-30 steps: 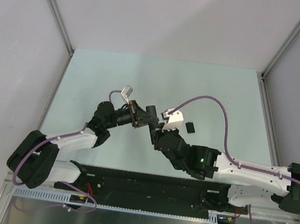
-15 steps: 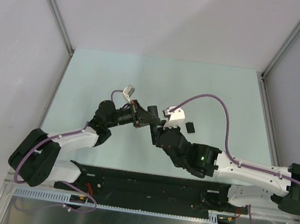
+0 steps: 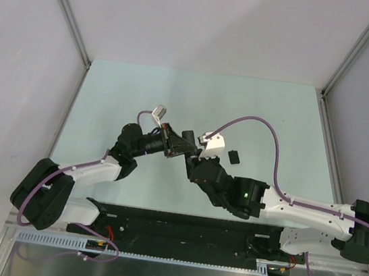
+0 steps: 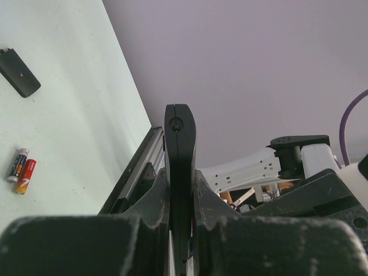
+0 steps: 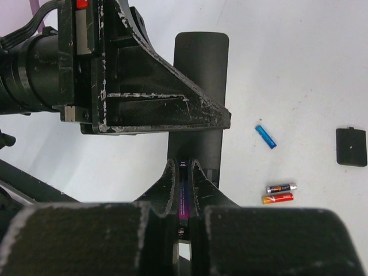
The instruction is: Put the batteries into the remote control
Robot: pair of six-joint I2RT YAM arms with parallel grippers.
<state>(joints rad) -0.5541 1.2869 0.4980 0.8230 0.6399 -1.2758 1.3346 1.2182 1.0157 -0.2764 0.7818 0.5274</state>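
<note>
Grip first: the left gripper (image 4: 180, 178) was clamped tight on the remote (image 4: 179, 138), which stood edge-on between its fingers over the middle of the table (image 5: 287, 57). Right up against it, the right gripper (image 5: 183, 172) was pinched narrow on a slim bluish-purple battery (image 5: 183, 198), fingertips at the end of the remote. Whether that battery touched the remote, I couldn't tell. Out to the right, a blue battery (image 5: 265, 137) lay alone on the table. Just beside it sat a pair side by side, a red-orange one (image 5: 278, 198) and a dark one (image 5: 281, 188) with a pale tip. Further right again lay a small black cover (image 5: 351, 146), apart from everything.
</note>
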